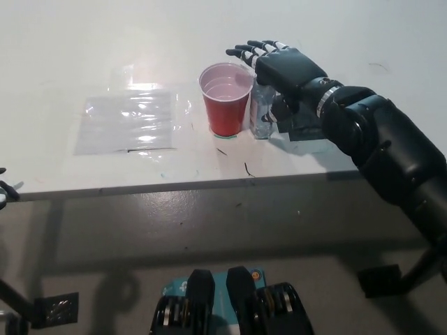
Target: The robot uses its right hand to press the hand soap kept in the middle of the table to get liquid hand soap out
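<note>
Above the soap bottle [260, 115]: my right robot hand [283, 66], flat and empty.
Pressing step pending, I judge; next, push straight down beside the red cup [226, 98].

top of the soap bottle [260, 115] is hidden under the right hand [283, 66], so pump and any contact w/ it can't be seen. bottle's left side partly behind the red cup [225, 98]. left hand [4, 190] cut off by the pic's left edge, only dark tips show; can't tell its pose. right arm runs out of frame at the right edge.
</note>
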Tool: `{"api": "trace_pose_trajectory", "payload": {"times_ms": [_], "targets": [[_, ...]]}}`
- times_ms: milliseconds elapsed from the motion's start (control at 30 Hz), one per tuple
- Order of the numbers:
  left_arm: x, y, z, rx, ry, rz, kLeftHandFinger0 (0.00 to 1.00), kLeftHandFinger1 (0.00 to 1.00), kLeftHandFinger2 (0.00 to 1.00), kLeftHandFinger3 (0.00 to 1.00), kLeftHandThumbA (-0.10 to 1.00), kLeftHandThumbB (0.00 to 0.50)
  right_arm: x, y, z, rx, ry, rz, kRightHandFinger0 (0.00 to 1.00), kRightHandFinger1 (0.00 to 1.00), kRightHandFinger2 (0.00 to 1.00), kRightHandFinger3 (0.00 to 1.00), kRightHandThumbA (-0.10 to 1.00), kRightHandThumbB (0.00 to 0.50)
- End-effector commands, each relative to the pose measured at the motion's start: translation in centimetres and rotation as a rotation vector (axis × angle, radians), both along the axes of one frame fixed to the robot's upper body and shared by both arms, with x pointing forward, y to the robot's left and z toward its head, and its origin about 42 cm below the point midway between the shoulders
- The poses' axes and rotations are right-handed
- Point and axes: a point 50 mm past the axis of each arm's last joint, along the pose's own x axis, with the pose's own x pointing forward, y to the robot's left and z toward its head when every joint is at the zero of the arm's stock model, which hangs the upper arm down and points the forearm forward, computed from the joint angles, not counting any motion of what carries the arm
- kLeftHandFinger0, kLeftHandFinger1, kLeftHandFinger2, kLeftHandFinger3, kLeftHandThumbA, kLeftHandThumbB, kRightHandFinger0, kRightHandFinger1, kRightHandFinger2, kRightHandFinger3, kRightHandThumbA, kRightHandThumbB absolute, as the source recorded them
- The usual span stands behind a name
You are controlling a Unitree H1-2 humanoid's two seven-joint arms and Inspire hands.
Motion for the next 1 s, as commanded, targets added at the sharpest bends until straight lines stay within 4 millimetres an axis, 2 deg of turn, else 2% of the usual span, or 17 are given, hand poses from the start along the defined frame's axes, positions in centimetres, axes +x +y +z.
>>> {"api": "trace_pose_trajectory", "payload": {"times_ms": [0, 67, 100, 200, 300, 367, 400, 700, 833, 900, 967], "targets": [[0.2, 0.1, 2.3, 0.028, -0.047, 0.010, 1.00, 1.00, 1.00, 0.89, 0.33, 0.000, -1.1, -1.9, -6.5, -0.061, 0.214, -0.068, 1.00, 1.00, 1.00, 1.00, 1.00, 0.313], [0.2, 0.1, 2.4, 0.043, -0.043, 0.005, 1.00, 1.00, 1.00, 0.90, 0.33, 0.000, -1.3, -2.0, -7.2, -0.072, 0.222, -0.081, 1.00, 1.00, 1.00, 1.00, 1.00, 0.327], [0.2, 0.1, 2.3, 0.030, -0.048, 0.010, 1.00, 1.00, 1.00, 0.88, 0.32, 0.000, -1.4, -2.2, -8.0, -0.075, 0.218, -0.081, 1.00, 1.00, 1.00, 1.00, 1.00, 0.336], [0.3, 0.1, 2.3, 0.021, -0.050, 0.012, 1.00, 1.00, 1.00, 0.85, 0.30, 0.000, -1.6, -2.3, -8.7, -0.074, 0.215, -0.081, 1.00, 1.00, 1.00, 1.00, 1.00, 0.345], [0.3, 0.2, 2.5, 0.028, -0.050, 0.014, 1.00, 1.00, 1.00, 0.87, 0.33, 0.000, -1.8, -2.5, -10.0, -0.070, 0.226, -0.080, 1.00, 1.00, 1.00, 1.00, 1.00, 0.363], [0.3, 0.1, 2.5, 0.023, -0.051, 0.016, 1.00, 1.00, 1.00, 0.88, 0.33, 0.000, -1.8, -2.6, -10.1, -0.068, 0.229, -0.078, 1.00, 1.00, 1.00, 1.00, 1.00, 0.365], [0.3, 0.1, 2.5, 0.025, -0.050, 0.014, 1.00, 1.00, 1.00, 0.89, 0.33, 0.000, -1.8, -2.6, -10.1, -0.066, 0.229, -0.078, 1.00, 1.00, 1.00, 1.00, 1.00, 0.346], [0.3, 0.3, 2.7, 0.033, -0.047, 0.015, 1.00, 1.00, 1.00, 0.88, 0.32, 0.000, -1.7, -3.3, -10.3, -0.111, 0.210, -0.090, 1.00, 1.00, 1.00, 1.00, 1.00, 0.374], [0.1, 0.3, 2.5, 0.043, -0.039, 0.016, 1.00, 1.00, 1.00, 0.88, 0.33, 0.000, -1.8, -3.5, -10.5, -0.115, 0.208, -0.087, 1.00, 1.00, 1.00, 1.00, 1.00, 0.374], [0.1, 0.3, 2.3, 0.051, -0.033, 0.015, 1.00, 1.00, 1.00, 0.89, 0.34, 0.000, -1.9, -3.3, -10.2, -0.103, 0.212, -0.094, 1.00, 1.00, 1.00, 1.00, 1.00, 0.353], [0.1, 0.3, 2.2, 0.053, -0.027, 0.018, 1.00, 1.00, 1.00, 0.90, 0.35, 0.000, -1.8, -3.0, -10.0, -0.102, 0.211, -0.083, 1.00, 1.00, 1.00, 1.00, 1.00, 0.362]]}}
